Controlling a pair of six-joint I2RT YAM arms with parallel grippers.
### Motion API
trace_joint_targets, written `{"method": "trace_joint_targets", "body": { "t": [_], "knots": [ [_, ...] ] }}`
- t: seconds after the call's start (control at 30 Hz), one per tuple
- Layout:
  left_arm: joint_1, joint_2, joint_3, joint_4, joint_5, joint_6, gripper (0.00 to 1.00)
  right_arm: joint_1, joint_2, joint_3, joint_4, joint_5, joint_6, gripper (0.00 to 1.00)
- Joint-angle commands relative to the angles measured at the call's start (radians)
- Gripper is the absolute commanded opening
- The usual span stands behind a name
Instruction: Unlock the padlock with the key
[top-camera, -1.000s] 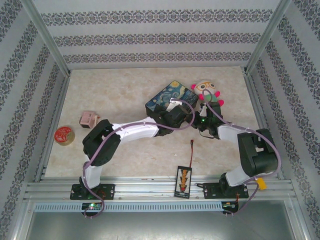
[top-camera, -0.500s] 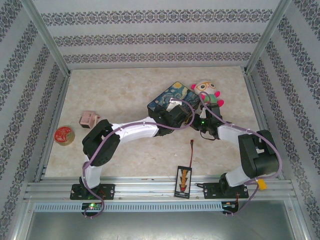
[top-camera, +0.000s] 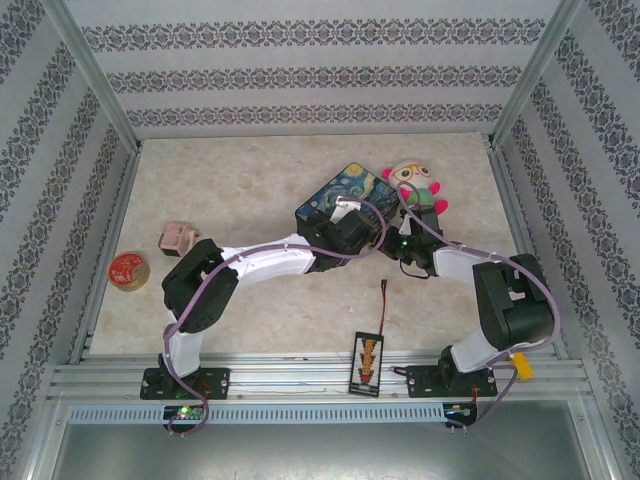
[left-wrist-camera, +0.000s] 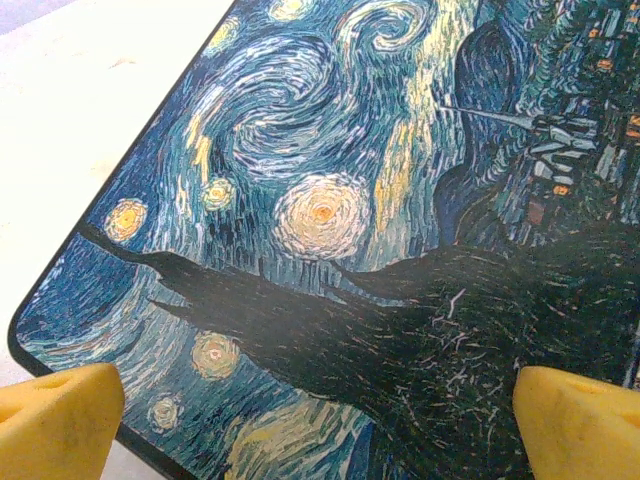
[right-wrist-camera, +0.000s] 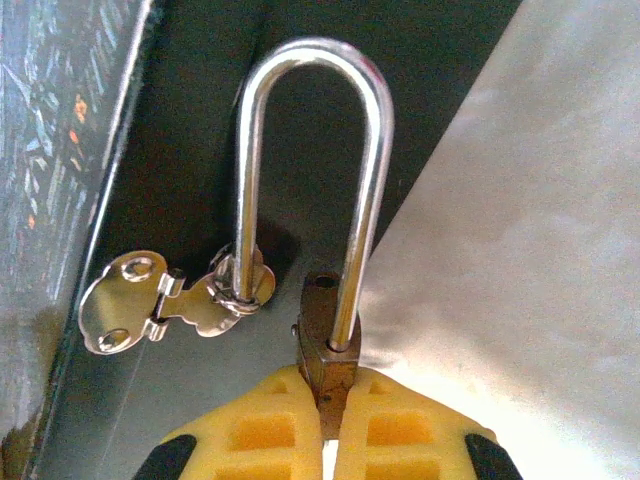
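Spanning the enclosure floor, the pale marbled table has patterned walls on three sides and a metal rail along the near edge.

The left arm rises from its base, folds at the elbow near the left side, then reaches flat across to the middle of the table, with its wrist over the near corner of the painted box. The right arm is bent tight on the right, its forearm running left and low toward the box's near-right side. The two wrists sit just beside each other.

The box lies at an angle mid-table, lid up with a swirling night-sky print. A plush toy is just beside its right edge. Open floor lies left of and behind the box. A pink block and a red tape roll sit near the left wall, the block right beside the left arm's elbow. A black connector board rests on the near edge between the bases.

The left gripper is spread wide, yellow fingertips low over the lid near its corner. Contact with the lid is unclear.

The right gripper is pressed together, pinching the padlock by its brass body against the box's dark side. One leg of the shackle enters the body, the other passes through the ring of the silvery latch. A dark hole on the body's top looks empty.
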Motion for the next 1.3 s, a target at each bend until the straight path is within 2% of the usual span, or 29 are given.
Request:
{"method": "trace_joint_targets", "body": {
  "t": [0.0,0.4,0.6,0.93,1.27],
  "knots": [
    [0.019,-0.014,-0.038,-0.105,-0.004,0.002,0.99,-0.041,-0.011,0.022,0.078,0.088,-0.012,0.02],
    [0.021,-0.017,-0.050,-0.115,0.006,-0.009,0.99,-0.081,0.037,0.019,0.203,0.057,0.122,0.02],
    [0.028,-0.028,-0.070,-0.109,0.012,-0.019,0.99,-0.084,0.012,0.012,0.204,0.045,0.125,0.02],
    [0.068,-0.094,-0.162,-0.115,-0.010,-0.044,0.99,-0.071,-0.147,-0.040,0.077,0.027,0.067,0.03],
    [0.187,-0.145,-0.248,-0.089,-0.009,-0.037,0.99,-0.003,-0.243,-0.014,-0.197,0.052,-0.037,0.04]
  ]
}}
